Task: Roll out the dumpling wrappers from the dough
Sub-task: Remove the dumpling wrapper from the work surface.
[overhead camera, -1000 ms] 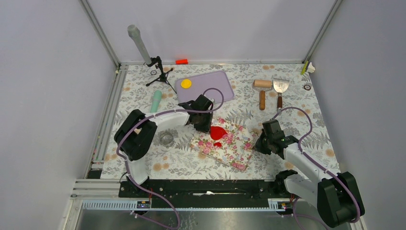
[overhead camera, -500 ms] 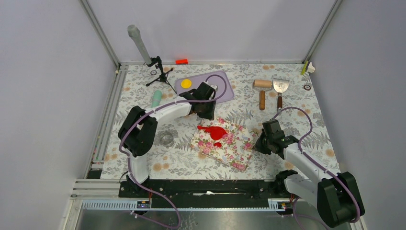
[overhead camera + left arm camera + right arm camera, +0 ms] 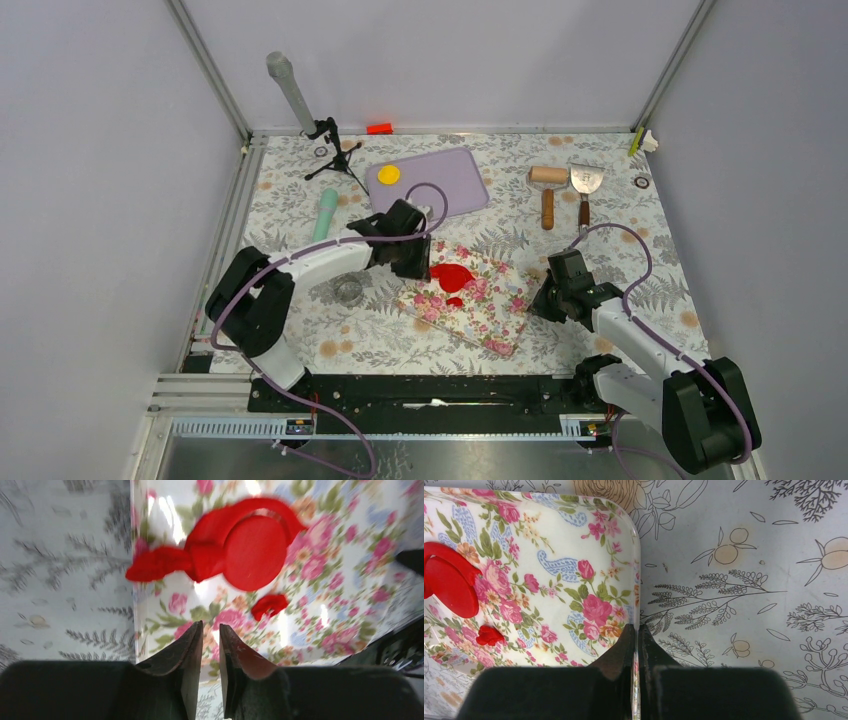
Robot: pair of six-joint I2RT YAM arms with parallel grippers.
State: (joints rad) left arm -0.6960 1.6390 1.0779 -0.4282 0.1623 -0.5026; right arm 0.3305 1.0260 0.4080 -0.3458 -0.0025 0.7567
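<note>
Floral board [image 3: 490,310] on tabletop [image 3: 500,215]; right claw [image 3: 637,635] clamped on its right edge, left claw [image 3: 210,635] barely apart, empty, by its left edge. Best to peel the dough trim [image 3: 165,565] off low and sideways, sparing the red wrapper [image 3: 257,552] mid-board. Count: two wrappers, red plus yellow wrapper [image 3: 389,174] on purple tray [image 3: 450,175]; two scraps, trim and dough crumb [image 3: 269,605].

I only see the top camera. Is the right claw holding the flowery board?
Observer: Yes, the right gripper is shut on the edge of the floral board.
Operator: And the other one?
Observer: The left gripper is barely open, nothing between its fingers.
Operator: What's on the board, close up?
Observer: A round red wrapper, with a ragged dough scrap curling over its top.
</note>
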